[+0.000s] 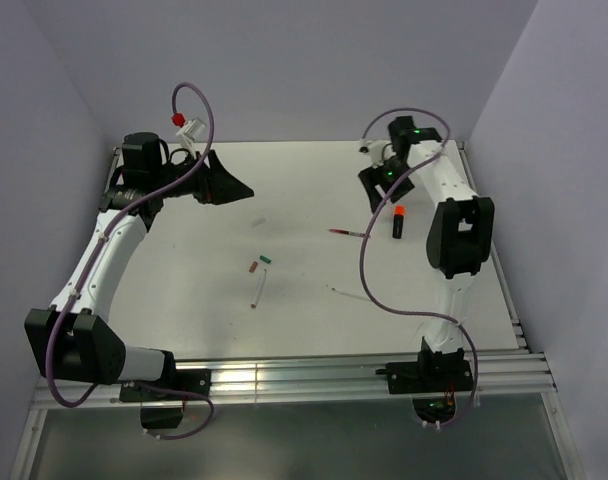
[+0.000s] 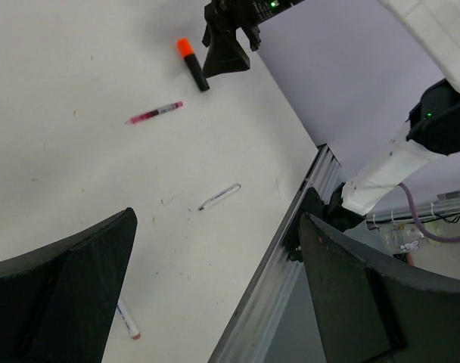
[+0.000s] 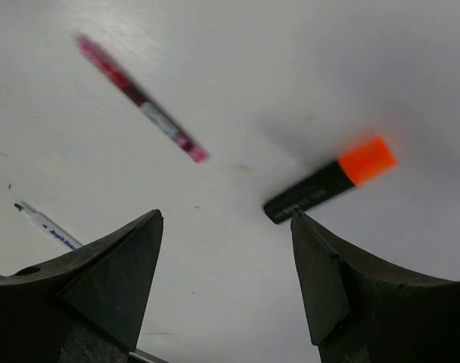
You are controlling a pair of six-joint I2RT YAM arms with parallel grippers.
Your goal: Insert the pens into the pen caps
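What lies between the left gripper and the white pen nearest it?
Top view: the brownish-red cap and the green cap beside it, both just short of the white pen; the rest up to the left gripper is bare table.

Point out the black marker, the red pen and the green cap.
black marker (image 3: 324, 186), right wrist view, mid-barrel.
red pen (image 3: 143, 100), right wrist view, mid-shaft.
green cap (image 1: 266, 258), top view, centre.
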